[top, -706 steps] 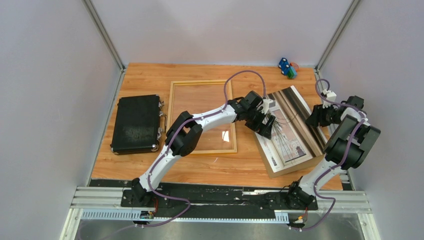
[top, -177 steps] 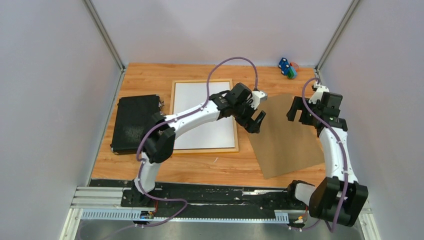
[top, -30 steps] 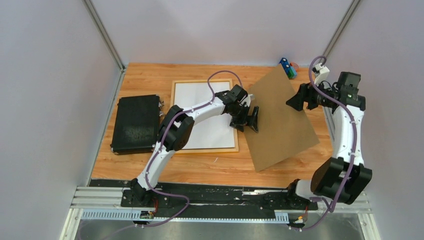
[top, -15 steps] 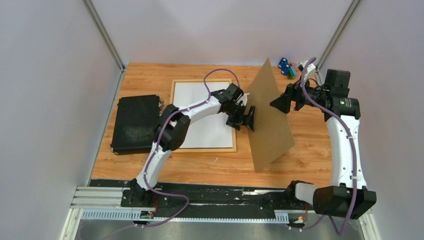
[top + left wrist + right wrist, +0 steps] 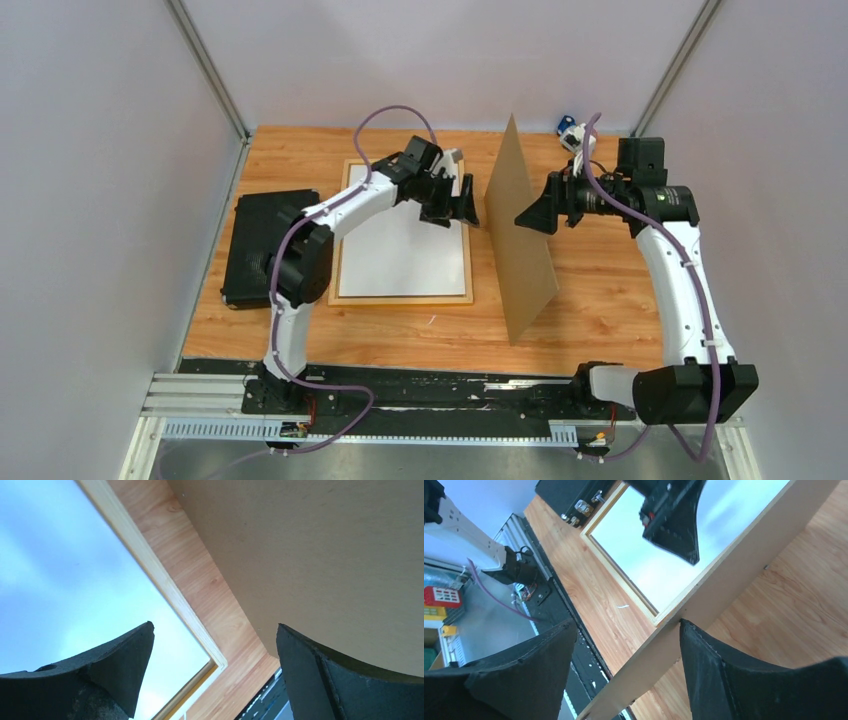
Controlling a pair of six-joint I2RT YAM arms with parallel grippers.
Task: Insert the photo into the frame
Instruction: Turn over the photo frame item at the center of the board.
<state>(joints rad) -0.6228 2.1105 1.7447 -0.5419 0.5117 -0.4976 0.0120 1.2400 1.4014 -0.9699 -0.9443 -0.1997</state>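
board (image 5: 527, 255) stands on edge between left gripper (image 5: 457, 206), gaping, empty, and right gripper (image 5: 533, 212), part-open, board's upper edge between its fingers; frame (image 5: 404, 299) lies leftward

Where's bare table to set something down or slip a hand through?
Open wood: right of the upright backing board out to the table edge; the near strip in front of the frame; the far strip behind it. Crowded: around the board, left gripper on its frame side, right gripper on the other; black case fills the left.
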